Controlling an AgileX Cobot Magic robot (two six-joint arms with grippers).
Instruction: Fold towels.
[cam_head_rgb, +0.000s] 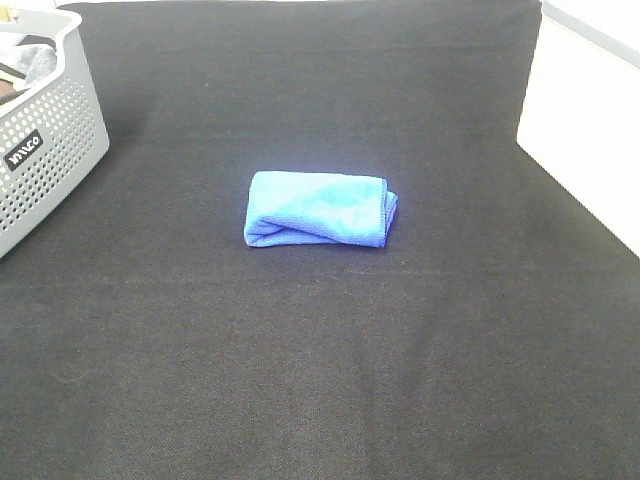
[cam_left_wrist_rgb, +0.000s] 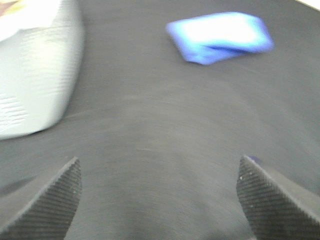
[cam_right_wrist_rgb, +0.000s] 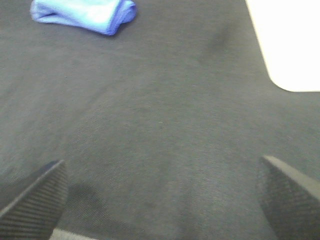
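Observation:
A blue towel (cam_head_rgb: 318, 208) lies folded into a small rectangle in the middle of the black table. It also shows in the left wrist view (cam_left_wrist_rgb: 220, 36) and in the right wrist view (cam_right_wrist_rgb: 82, 14). My left gripper (cam_left_wrist_rgb: 159, 197) is open and empty, well back from the towel. My right gripper (cam_right_wrist_rgb: 160, 197) is open and empty, also well back from it. Neither arm shows in the exterior high view.
A grey perforated basket (cam_head_rgb: 45, 150) holding cloth stands at the table's back left and shows in the left wrist view (cam_left_wrist_rgb: 35, 70). The black table cloth (cam_head_rgb: 320, 380) ends at a white surface (cam_head_rgb: 580, 130) on the right.

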